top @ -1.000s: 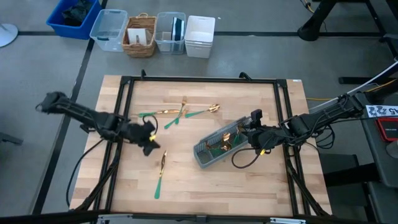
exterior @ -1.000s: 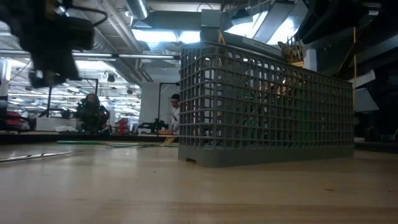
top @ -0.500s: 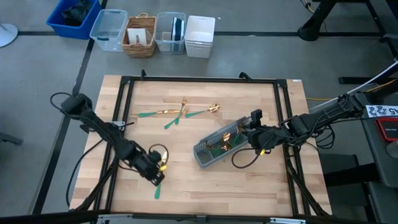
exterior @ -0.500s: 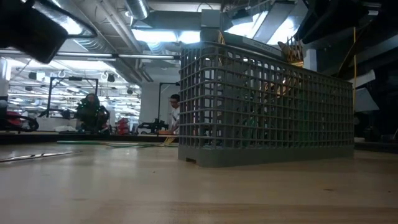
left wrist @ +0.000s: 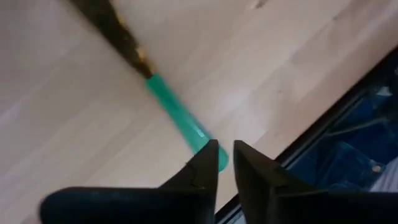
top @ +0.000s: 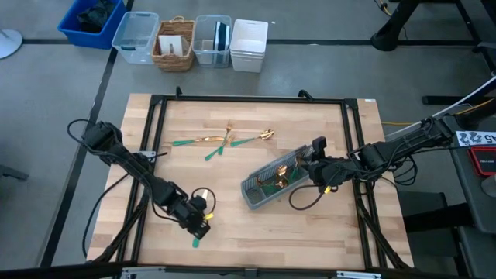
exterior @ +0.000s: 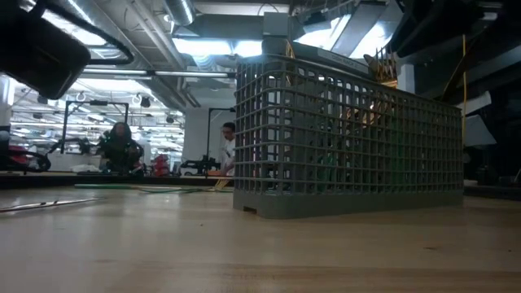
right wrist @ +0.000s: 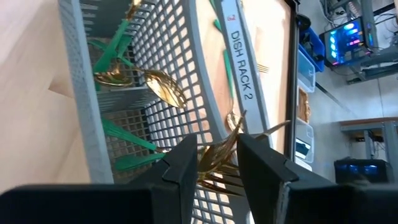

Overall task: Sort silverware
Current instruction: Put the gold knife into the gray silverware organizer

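One piece of silverware lies alone near the table's near left. Its teal handle (left wrist: 177,115) shows in the left wrist view, and the handle's end (top: 196,241) pokes out below my left gripper (top: 201,224). That gripper (left wrist: 225,160) points steeply down over the handle's free end, its fingers a narrow gap apart. Four more pieces (top: 221,142) lie, some of them crossed, at the far middle. The grey caddy (top: 271,183) holds several pieces. My right gripper (right wrist: 216,152) is open above the caddy's right end, with gold fork heads (right wrist: 219,154) seen between its fingers. My left gripper comes from above, slanting. One fingertip (left wrist: 208,163) stands over the free end of the teal handle (left wrist: 200,138), which lies flat on the table; whether it touches I cannot tell. My right gripper: I cannot tell whether its fingers touch the fork heads or the caddy.
Black frame rails (top: 155,139) run round the wooden table. Beyond the far edge stands a row of bins and a basket (top: 175,44). In the low view the caddy (exterior: 350,138) fills the middle, with bare wood in front of it.
My left gripper has swung from the table's left middle toward the near edge and down onto the lone piece, turning as it went. It now hangs over the handle end. The piece lies where it lay. My right arm has kept still.
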Controlling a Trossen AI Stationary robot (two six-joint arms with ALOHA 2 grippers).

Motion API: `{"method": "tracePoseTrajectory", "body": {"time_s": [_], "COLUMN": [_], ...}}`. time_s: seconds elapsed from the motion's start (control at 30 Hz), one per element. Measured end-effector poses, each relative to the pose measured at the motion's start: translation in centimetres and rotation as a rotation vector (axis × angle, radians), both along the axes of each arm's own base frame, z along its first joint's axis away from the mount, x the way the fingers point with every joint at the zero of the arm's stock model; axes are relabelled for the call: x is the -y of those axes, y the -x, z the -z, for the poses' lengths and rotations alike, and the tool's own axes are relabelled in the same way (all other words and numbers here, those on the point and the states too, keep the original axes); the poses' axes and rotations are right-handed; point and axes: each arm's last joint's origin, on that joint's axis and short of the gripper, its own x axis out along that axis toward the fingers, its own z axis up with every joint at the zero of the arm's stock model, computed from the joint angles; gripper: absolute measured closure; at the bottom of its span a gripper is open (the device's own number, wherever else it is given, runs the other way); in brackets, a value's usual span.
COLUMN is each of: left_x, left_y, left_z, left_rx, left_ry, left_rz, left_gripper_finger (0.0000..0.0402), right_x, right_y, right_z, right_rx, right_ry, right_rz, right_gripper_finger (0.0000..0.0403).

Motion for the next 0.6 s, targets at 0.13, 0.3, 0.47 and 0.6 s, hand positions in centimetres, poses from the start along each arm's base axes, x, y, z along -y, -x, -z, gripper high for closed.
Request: {"method": "tracePoseTrajectory", "body": {"time_s": [0.13,0.3,0.47,0.6], "left_x": [-0.2,-0.6,-0.8,-0.7], "left_y": [0.2,0.3,-0.1,-0.3], "left_z": [0.2,0.4,1.0,2.0], "left_rx": [-0.035,-0.055,-0.054,-0.082], "left_ry": [-0.019,-0.061,-0.093,-0.119], "left_rz": [-0.030,-0.163,-0.234,-0.237], "left_gripper_finger": [0.0307,0.0278,0.0286,0.0298], "right_x": [0.0,-0.1,-0.3,-0.4], "right_y": [0.0,0.0,-0.2,-0.2], "right_z": [0.0,-0.5,-2.2,-3.4], "right_rx": [-0.006,0.004,0.045,0.071], "right_ry": [-0.013,-0.025,-0.070,-0.107], "right_rz": [-0.011,-0.017,-0.038,-0.060], "right_gripper_finger": [0.0288,0.0288,0.0288,0.0288]}}
